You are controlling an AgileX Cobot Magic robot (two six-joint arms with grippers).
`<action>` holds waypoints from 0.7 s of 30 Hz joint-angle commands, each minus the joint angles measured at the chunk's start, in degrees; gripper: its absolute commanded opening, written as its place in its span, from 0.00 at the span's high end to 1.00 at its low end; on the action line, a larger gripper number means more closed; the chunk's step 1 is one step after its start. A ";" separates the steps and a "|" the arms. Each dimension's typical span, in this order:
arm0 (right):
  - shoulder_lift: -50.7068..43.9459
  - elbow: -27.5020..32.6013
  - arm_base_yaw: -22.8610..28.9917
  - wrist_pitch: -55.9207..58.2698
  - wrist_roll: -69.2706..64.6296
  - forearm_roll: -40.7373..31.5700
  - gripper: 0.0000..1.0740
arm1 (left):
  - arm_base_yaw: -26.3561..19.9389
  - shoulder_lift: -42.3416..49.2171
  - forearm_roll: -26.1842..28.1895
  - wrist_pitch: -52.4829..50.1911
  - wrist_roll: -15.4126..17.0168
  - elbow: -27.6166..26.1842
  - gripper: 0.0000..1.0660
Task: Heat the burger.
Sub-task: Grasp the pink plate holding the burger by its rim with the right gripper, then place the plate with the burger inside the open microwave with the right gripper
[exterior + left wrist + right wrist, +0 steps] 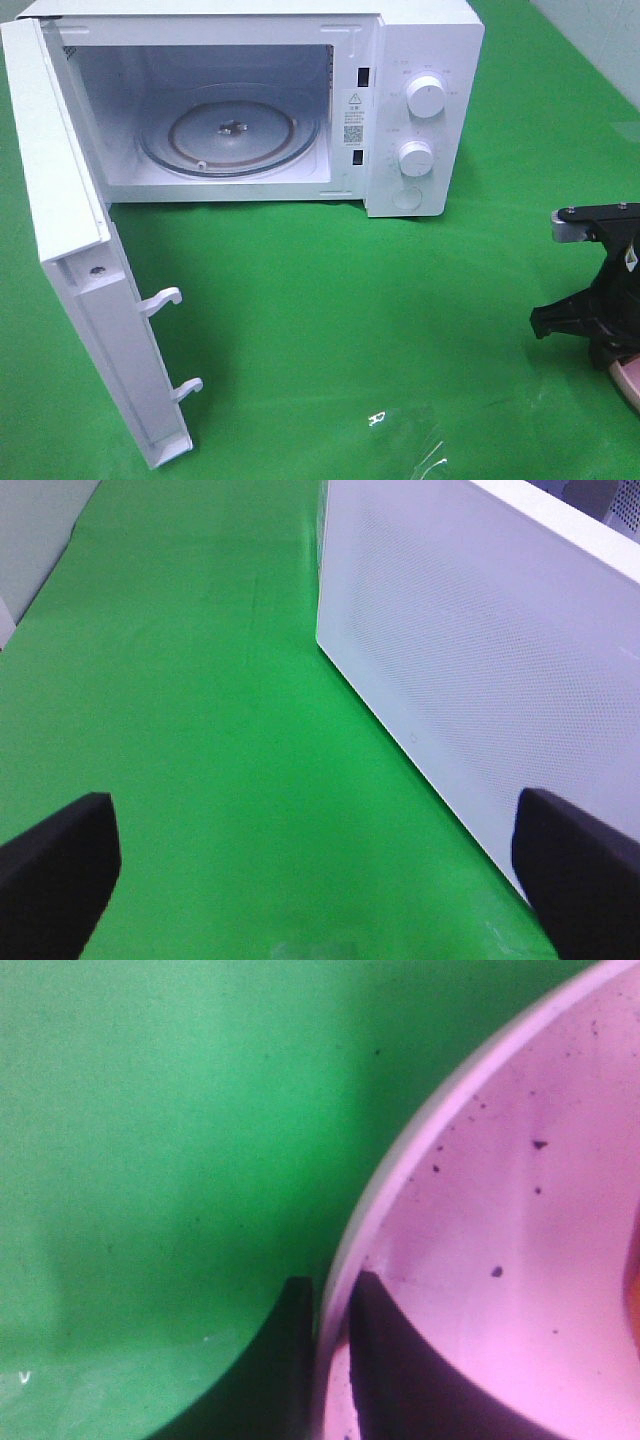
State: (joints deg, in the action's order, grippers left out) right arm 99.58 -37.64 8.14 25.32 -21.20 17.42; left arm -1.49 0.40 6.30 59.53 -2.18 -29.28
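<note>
The burger is not clearly in view; only an orange sliver (634, 1290) shows at the edge of the right wrist view, on the pink plate (520, 1210). My right gripper (332, 1345) is shut on the plate's rim, one finger inside and one outside. In the high view this gripper (612, 355) is at the far right edge over the plate (630, 382). My left gripper (320, 880) is open and empty, low over the green cloth beside the microwave door (480, 650); it is out of the high view.
The white microwave (425, 60) stands at the back with its door (70, 230) swung wide open to the left. Its glass turntable (230, 135) is bare. Green cloth (350, 300) covers the table. A shiny clear film (410, 445) lies near the front edge.
</note>
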 commanded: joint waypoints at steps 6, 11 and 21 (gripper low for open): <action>0.57 0.80 -0.11 0.74 -0.17 -0.34 1.00 | -0.17 0.97 0.17 -0.23 -0.11 0.11 0.06; 0.57 0.80 1.89 2.58 -0.46 0.57 1.00 | -0.17 0.97 0.17 -0.23 -0.11 0.11 0.06; -0.69 0.74 7.56 6.42 -7.79 8.37 1.00 | -0.17 0.97 0.17 -0.23 -0.11 0.11 0.06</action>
State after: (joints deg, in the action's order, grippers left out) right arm 99.47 -37.47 14.50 30.77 -27.27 24.29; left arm -1.49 0.40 6.30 59.53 -2.18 -29.28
